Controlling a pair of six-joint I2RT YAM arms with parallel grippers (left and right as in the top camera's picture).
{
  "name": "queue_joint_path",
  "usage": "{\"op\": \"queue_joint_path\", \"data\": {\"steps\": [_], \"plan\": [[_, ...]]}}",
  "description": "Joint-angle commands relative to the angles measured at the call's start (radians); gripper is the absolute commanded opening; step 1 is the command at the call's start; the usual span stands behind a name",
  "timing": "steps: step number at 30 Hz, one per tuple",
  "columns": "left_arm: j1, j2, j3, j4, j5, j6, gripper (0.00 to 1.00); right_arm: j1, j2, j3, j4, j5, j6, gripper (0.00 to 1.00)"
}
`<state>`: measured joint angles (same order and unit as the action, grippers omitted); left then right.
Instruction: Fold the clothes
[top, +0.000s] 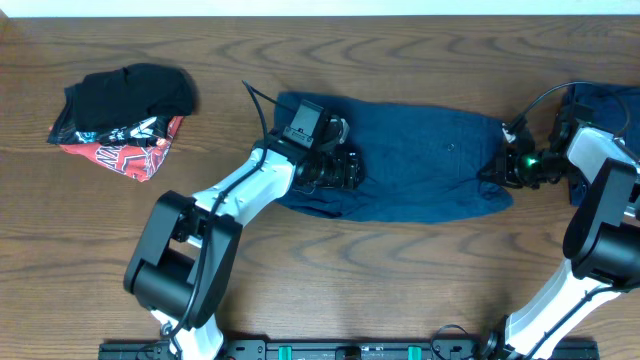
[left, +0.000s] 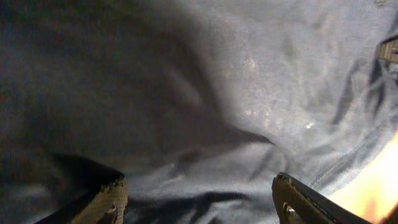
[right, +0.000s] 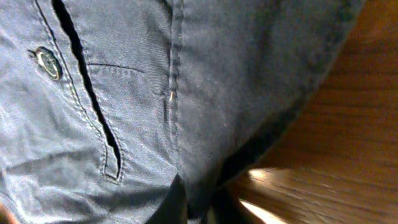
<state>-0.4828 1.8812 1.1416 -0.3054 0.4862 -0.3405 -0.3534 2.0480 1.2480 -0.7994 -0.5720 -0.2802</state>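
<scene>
A dark blue pair of shorts (top: 430, 165) lies spread flat across the middle of the wooden table. My left gripper (top: 345, 168) hovers low over its left part. In the left wrist view the fingers (left: 199, 186) are spread wide, with wrinkled blue cloth (left: 236, 93) between and below them. My right gripper (top: 505, 165) is at the garment's right edge. In the right wrist view its fingers (right: 199, 202) are pinched on the blue fabric's edge (right: 205, 112), beside a buttoned pocket slit (right: 87, 81).
A crumpled pile of black and red clothes (top: 125, 115) sits at the far left. Another blue garment (top: 600, 100) lies at the far right edge behind my right arm. Bare wood (right: 348, 137) shows to the right of the pinched edge.
</scene>
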Motion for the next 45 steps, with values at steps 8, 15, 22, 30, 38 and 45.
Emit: {"op": "queue_joint_path", "data": {"steps": [8, 15, 22, 30, 38, 45], "plan": [[-0.015, 0.058, 0.0, 0.006, -0.026, -0.013, 0.76, -0.078, 0.0, 0.113, -0.131, 0.212, 0.101, 0.01], [-0.019, -0.012, 0.003, 0.012, -0.024, -0.013, 0.75, -0.059, -0.061, 0.209, -0.241, 0.296, 0.121, 0.01], [-0.031, -0.132, 0.003, 0.036, 0.05, -0.052, 0.75, -0.023, -0.112, 0.212, -0.277, 0.306, 0.154, 0.01], [-0.127, -0.102, 0.003, 0.182, 0.108, -0.235, 0.74, 0.078, -0.228, 0.212, -0.298, 0.307, 0.18, 0.01], [-0.195, -0.086, -0.001, 0.237, 0.03, -0.348, 0.74, 0.186, -0.299, 0.212, -0.314, 0.307, 0.25, 0.01], [-0.208, -0.076, -0.014, 0.242, -0.051, -0.431, 0.74, 0.269, -0.311, 0.212, -0.314, 0.307, 0.269, 0.01]]}}
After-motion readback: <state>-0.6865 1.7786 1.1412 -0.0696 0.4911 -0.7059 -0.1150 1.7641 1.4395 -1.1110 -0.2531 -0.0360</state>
